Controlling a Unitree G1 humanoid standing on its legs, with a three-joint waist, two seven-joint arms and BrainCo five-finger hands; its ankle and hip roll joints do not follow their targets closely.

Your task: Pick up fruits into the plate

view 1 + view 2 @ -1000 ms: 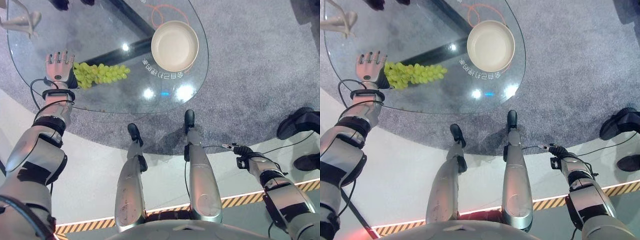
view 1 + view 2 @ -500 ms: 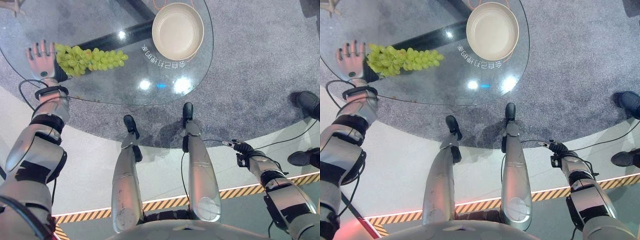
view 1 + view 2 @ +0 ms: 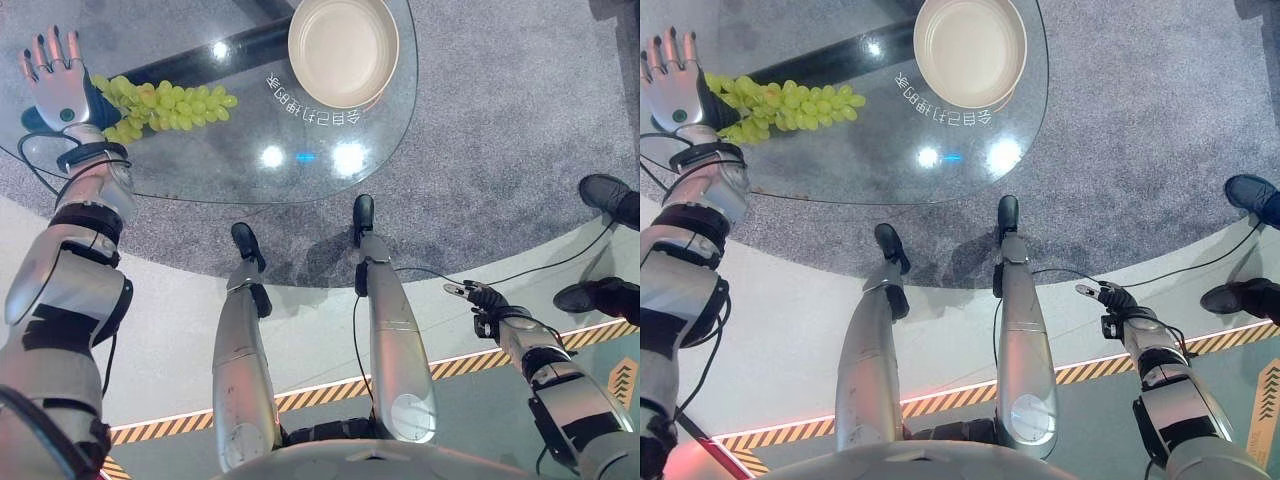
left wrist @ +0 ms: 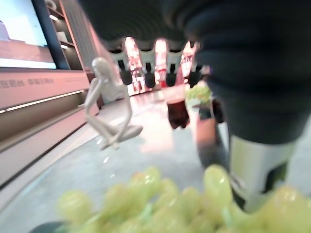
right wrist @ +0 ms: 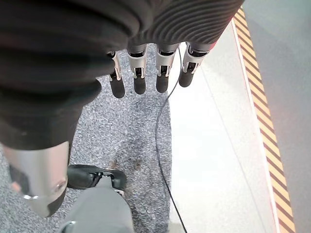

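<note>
Grapes (image 3: 160,102) near table's left rim | left robot hand (image 3: 58,82) hovering close by, fingers straight | plate (image 3: 343,50) well apart

Looks like a showroom/expo floor: glass table (image 3: 200,160) on grey carpet (image 3: 500,120), hazard-striped tape (image 3: 330,392) on the floor, white figurine (image 4: 104,104), wall screen (image 4: 22,29), visitors' shoes (image 3: 605,195) nearby

Left hand (image 3: 60,85) — fingers (image 3: 48,45) spread straight — hovers close by the green grapes (image 3: 160,103) on the glass table (image 3: 200,165); cream plate (image 3: 343,50) well apart.
</note>
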